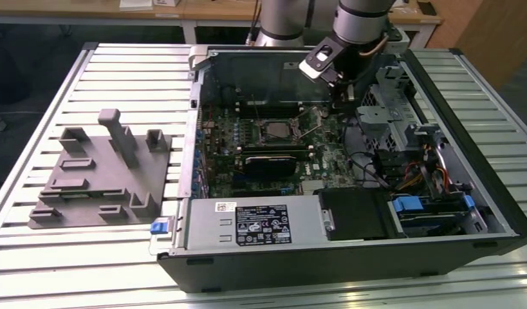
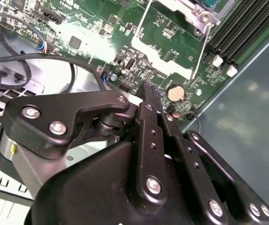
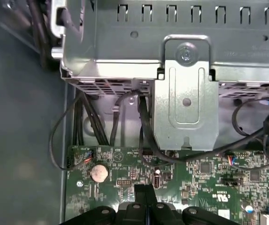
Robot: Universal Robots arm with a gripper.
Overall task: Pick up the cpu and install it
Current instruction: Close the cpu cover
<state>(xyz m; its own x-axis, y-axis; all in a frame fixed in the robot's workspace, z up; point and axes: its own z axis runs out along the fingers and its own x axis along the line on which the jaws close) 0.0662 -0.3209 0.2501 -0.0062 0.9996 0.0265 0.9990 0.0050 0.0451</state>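
Observation:
My gripper [image 1: 342, 96] hangs inside the open computer case [image 1: 349, 257], at its far right corner beside the metal drive cage [image 1: 388, 96]. In both wrist views its black fingers are pressed together with nothing between them, tips [image 2: 148, 90] [image 3: 144, 188] just above the green motherboard [image 2: 101, 28] near a round coin cell [image 2: 175, 93] [image 3: 99, 172]. The square metal-framed socket [image 1: 275, 132] with a dark centre lies to the exterior view's left of the gripper, its frame corner [image 2: 193, 11] and thin wire lever [image 2: 201, 51] close by. The cpu sits in the socket.
A grey moulded tray [image 1: 96, 174] with upright blocks sits on the slatted table [image 1: 40, 270] left of the case. Black cables [image 3: 101, 122] run under the drive cage [image 3: 186, 93]. Memory slots [image 2: 242, 28] lie beyond the socket. A power supply [image 1: 255, 222] fills the case front.

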